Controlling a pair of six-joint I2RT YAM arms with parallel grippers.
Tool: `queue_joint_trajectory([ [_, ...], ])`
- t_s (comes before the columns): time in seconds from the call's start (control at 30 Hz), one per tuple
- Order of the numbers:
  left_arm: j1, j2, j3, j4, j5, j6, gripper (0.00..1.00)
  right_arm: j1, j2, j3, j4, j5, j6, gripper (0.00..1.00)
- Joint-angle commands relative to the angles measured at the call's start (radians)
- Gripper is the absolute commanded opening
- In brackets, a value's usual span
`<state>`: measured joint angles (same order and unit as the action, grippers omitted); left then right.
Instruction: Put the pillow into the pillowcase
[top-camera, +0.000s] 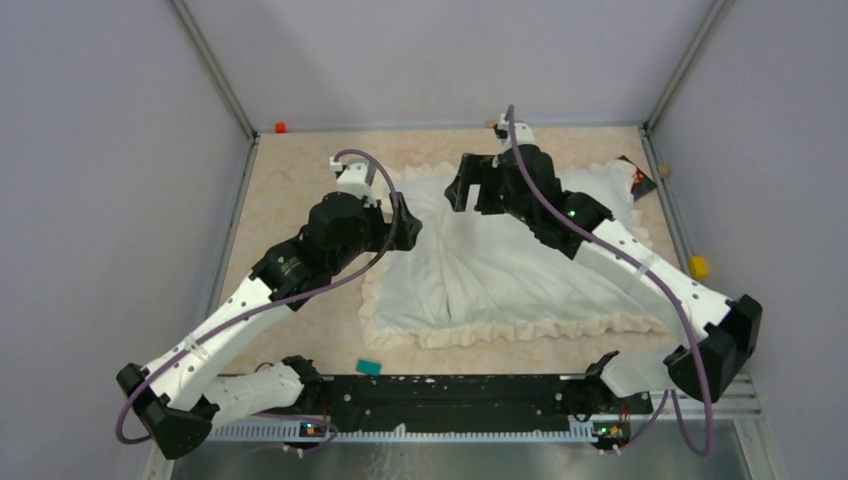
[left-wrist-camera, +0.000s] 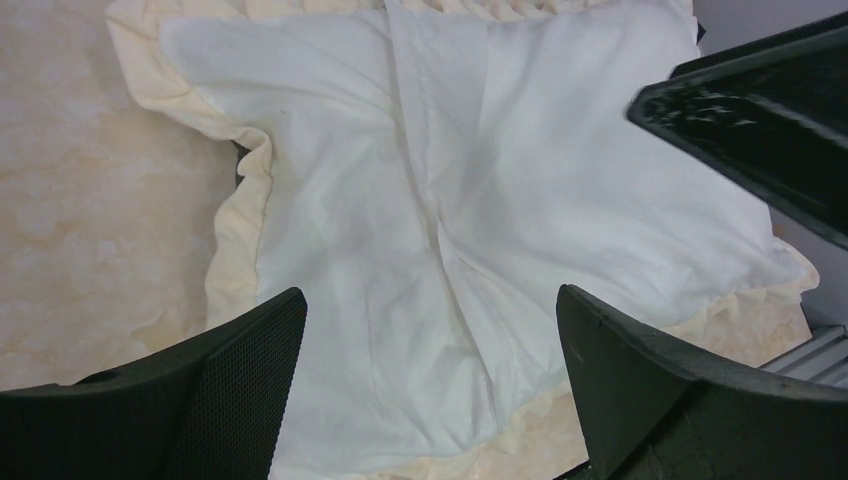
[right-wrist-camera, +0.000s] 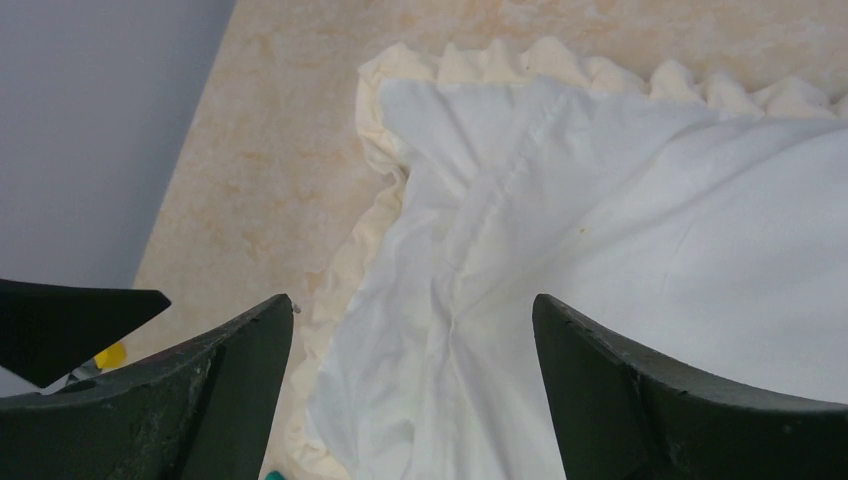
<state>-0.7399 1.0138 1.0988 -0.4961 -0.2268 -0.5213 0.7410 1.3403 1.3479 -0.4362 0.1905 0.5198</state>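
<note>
Cream pillowcase (top-camera: 500, 280) — ungrasped; left gripper (left-wrist-camera: 430, 300) and right gripper (right-wrist-camera: 415, 300) are spread wide. Centre folds could be snagged by descending fingers.

White links and chunky black joints on the left arm (top-camera: 215, 335) lower left and the right arm (top-camera: 640, 262) at right, a purple cable (top-camera: 352, 153) looping along each. Left gripper (left-wrist-camera: 430, 292): black fingers (left-wrist-camera: 240, 370), mesh-textured inside.

No legible writing.
Red marks on the small black tag (top-camera: 636, 176) by the frilled cream pillowcase (top-camera: 500, 280) are too small to read.
</note>
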Motion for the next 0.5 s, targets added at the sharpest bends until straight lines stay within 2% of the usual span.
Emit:
queue_joint_trajectory([
  [0.0, 0.004, 0.000, 0.063, -0.013, -0.028, 0.030, 0.99, -0.004, -0.097, -0.031, -0.018, 0.036, 0.002, 0.88],
  [0.47, 0.004, 0.007, 0.069, -0.005, -0.058, 0.038, 0.99, -0.005, -0.209, -0.081, -0.072, 0.054, 0.001, 0.88],
])
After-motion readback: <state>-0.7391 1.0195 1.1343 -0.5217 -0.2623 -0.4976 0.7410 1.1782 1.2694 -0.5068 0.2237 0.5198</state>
